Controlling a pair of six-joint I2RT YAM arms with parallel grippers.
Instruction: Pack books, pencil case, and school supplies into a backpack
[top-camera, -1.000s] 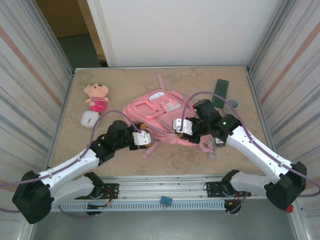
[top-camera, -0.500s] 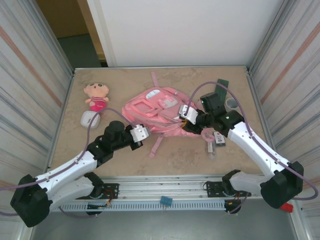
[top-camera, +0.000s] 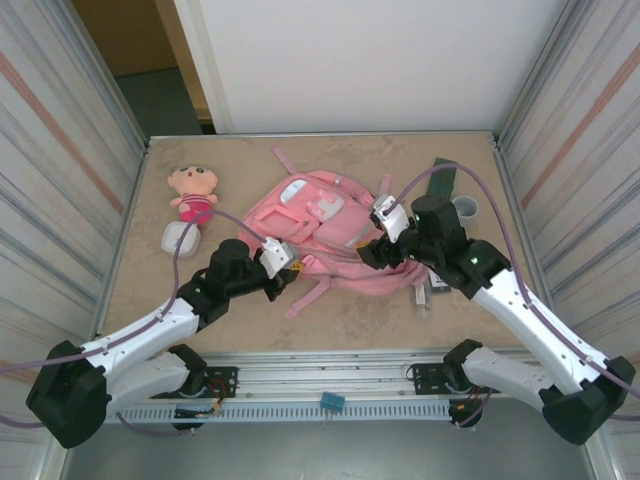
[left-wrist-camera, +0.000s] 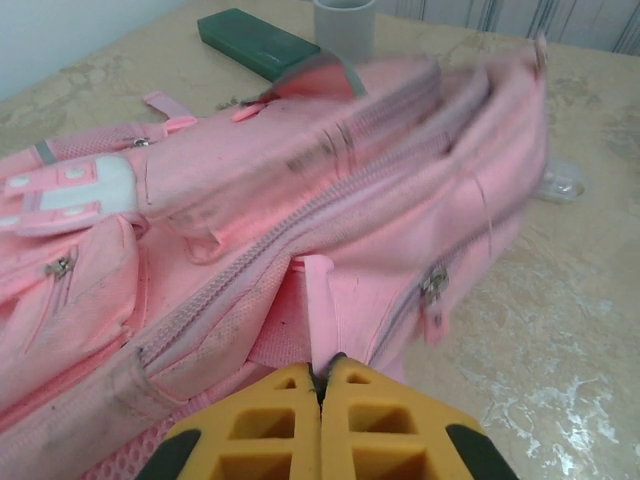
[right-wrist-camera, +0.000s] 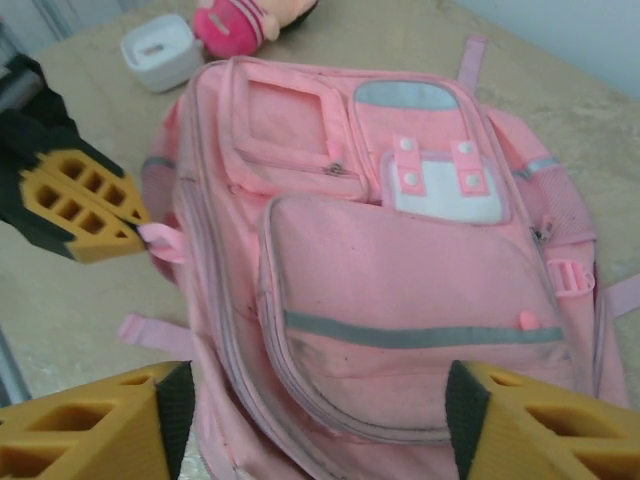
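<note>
The pink backpack (top-camera: 318, 232) lies front-up mid-table, its pockets facing up in the right wrist view (right-wrist-camera: 400, 280). My left gripper (top-camera: 286, 272) is at its near-left edge, shut on a thin pink strap loop (left-wrist-camera: 318, 300) of the backpack (left-wrist-camera: 300, 210). The left gripper (right-wrist-camera: 135, 232) also appears across the bag in the right wrist view. My right gripper (top-camera: 374, 250) hovers open over the bag's right side, jaws wide apart (right-wrist-camera: 315, 410). The dark green pencil case (top-camera: 443, 178) lies back right (left-wrist-camera: 258, 42). A small black rectangle (top-camera: 437, 284) peeks out beside the right arm. The book is out of view.
A grey cylinder (top-camera: 465, 208) stands next to the pencil case (left-wrist-camera: 345, 25). The plush doll (top-camera: 193, 193) and a small white box (top-camera: 180, 238) sit at the left (right-wrist-camera: 165, 50). Walls close in the table on both sides.
The backpack has turned and slid toward the back left, its top straps swinging left. My right gripper has risen over its right side. The left gripper has closed on the strap.
</note>
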